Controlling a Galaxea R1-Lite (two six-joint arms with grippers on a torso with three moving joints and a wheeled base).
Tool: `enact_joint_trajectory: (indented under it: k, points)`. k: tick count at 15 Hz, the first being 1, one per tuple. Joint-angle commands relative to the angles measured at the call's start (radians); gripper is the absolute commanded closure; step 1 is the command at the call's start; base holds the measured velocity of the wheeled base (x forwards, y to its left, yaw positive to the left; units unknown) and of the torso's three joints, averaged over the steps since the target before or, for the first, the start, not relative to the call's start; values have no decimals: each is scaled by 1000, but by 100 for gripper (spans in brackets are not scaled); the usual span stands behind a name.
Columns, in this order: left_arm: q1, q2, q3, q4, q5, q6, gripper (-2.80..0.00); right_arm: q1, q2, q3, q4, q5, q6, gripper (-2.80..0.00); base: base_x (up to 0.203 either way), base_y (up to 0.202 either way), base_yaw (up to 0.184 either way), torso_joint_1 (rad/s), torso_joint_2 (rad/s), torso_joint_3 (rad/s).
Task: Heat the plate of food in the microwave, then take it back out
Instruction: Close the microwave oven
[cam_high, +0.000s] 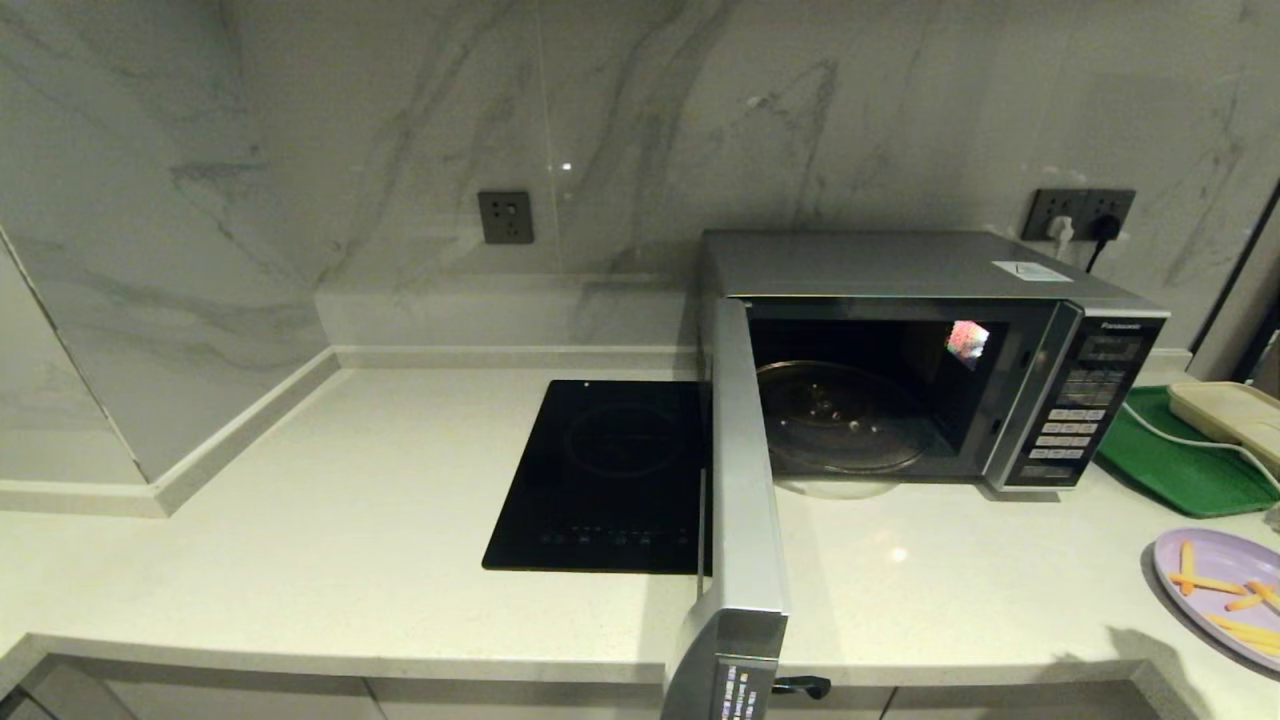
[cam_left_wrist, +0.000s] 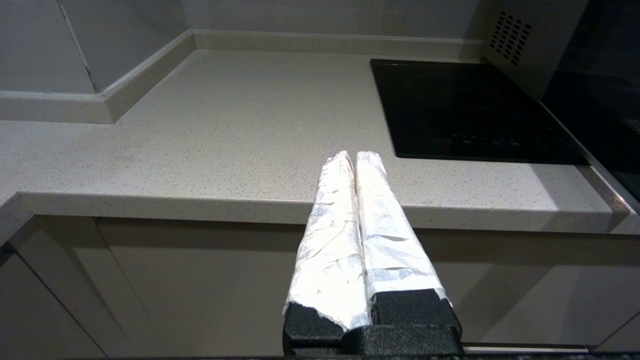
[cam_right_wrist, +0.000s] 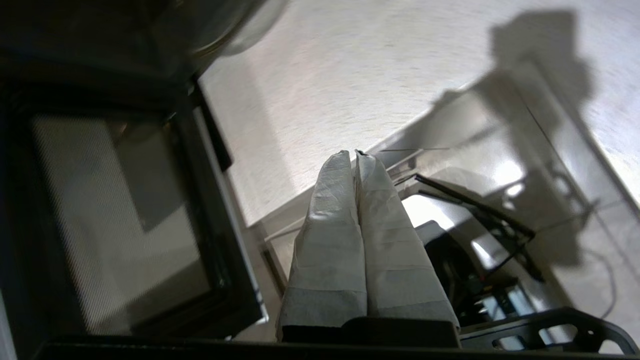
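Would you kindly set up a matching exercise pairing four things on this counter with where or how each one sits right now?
Things:
1. silver box-shaped microwave
2. round pale-lilac plate of fries
3. flat black induction cooktop
4. rectangular green tray

States:
A. beside the microwave's button panel
B. door swung open, glass turntable bare
C. at the counter's front right edge
D. set in the counter left of the open door

Pairs: 1-B, 2-C, 3-D, 4-A

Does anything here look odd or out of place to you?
Nothing spilled or broken. The microwave door stands wide open past the counter edge, its turntable bare, while the plate of food sits at the counter's right edge, partly out of view.
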Motion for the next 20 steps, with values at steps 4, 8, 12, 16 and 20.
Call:
enact_joint_trajectory:
  k: [4, 8, 12, 16, 20]
  points:
    - [0, 0, 0, 0, 0, -1, 0, 457, 167, -265, 49, -292, 71, 0, 0, 0, 0, 0, 0, 0]
    - [0, 0, 0, 0, 0, -1, 0, 753, 308, -440, 52, -421, 90, 0, 0, 0, 0, 0, 0, 0]
    - [0, 0, 0, 0, 0, -1, 0, 1024, 405, -611, 56, -491, 92, 0, 0, 0, 0, 0, 0, 0]
    - [0, 0, 0, 0, 0, -1, 0, 1225, 441, -697, 71, -533, 88, 0, 0, 0, 0, 0, 0, 0]
    - [0, 0, 0, 0, 0, -1, 0, 1320, 466, -686, 75, -532, 88, 0, 0, 0, 0, 0, 0, 0]
